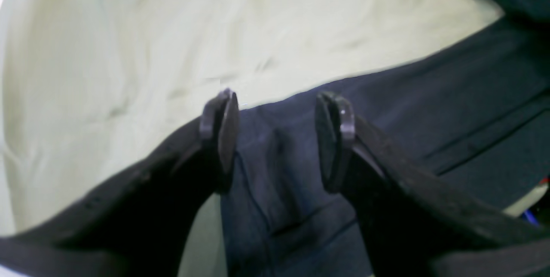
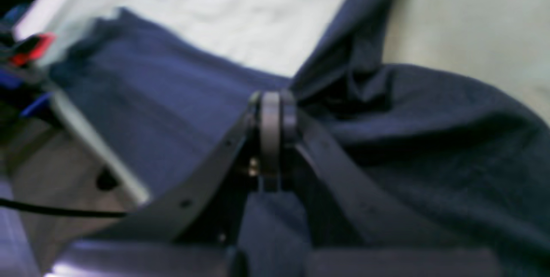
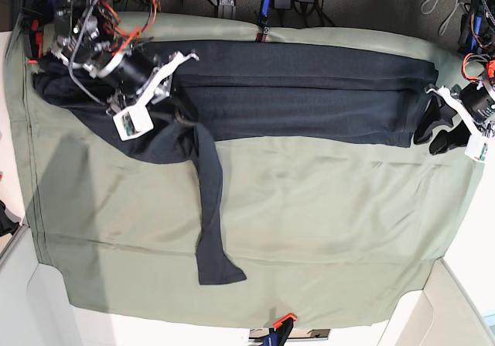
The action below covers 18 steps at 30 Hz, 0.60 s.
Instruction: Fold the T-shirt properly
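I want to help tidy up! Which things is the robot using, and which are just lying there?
For the job:
T-shirt
right hand, shut on the T-shirt
left hand, open beside the shirt's edge

Just there:
green cloth sheet underneath
orange clamp at the sheet's edge

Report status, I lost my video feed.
Left gripper open over T-shirt edge. Right gripper shut on T-shirt. One sleeve trailing loose.

Open green sheet (image 3: 325, 207) under T-shirt (image 3: 309, 90)

The T-shirt (image 3: 294, 90) is lying partly hidden under the right gripper (image 3: 179, 116) near the tabletop's near-right corner, and blur is hiding whether fabric sits between the pads.
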Motion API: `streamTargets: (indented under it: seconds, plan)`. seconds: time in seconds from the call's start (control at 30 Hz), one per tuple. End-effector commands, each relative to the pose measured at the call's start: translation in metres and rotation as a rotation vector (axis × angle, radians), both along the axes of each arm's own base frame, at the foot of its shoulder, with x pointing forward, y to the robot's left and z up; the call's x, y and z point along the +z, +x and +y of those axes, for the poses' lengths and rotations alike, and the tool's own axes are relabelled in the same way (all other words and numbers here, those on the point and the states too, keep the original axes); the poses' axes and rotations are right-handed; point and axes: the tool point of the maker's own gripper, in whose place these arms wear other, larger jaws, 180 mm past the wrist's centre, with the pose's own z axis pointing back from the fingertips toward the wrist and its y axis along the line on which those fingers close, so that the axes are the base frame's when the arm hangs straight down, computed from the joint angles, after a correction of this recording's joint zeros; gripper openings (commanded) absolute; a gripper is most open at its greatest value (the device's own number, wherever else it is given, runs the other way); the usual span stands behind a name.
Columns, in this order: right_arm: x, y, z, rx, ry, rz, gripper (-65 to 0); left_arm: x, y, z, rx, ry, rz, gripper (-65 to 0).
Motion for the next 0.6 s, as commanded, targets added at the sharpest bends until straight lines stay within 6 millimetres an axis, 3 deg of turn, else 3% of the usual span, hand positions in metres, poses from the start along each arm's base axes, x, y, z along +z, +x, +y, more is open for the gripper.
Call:
streamTargets:
  seconds: [0.0,0.2,0.27,0.33,0.43,0.57]
  plan:
    - [0.014,-0.003,0.002,0.008,0.03,-0.04,-65.0,0.019,0.007,-0.002,-0.02,0.007,-0.054,-33.2]
    - [0.014,-0.017,0.002,0.01,0.021,-0.017,-64.9,0.034,0.01,-0.014,-0.05,-0.018,-0.095,-33.2]
    - [0.015,-0.015,0.001,0.002,0.023,-0.02,-45.5,0.037,0.011,-0.016,-0.051,-0.034,-0.11,-33.1]
    - [0.018,-0.011,0.0,-0.011,0.029,-0.03,-31.0,0.04,0.013,-0.017,-0.053,-0.043,-0.128,-33.1]
    - [0.025,0.0,-0.007,-0.033,0.026,-0.064,-27.5,0.047,0.017,-0.019,-0.053,-0.057,-0.163,-32.4]
    - [0.037,0.024,-0.034,-0.123,0.004,-0.122,-27.5,0.049,0.028,-0.035,-0.094,-0.068,-0.179,-25.9]
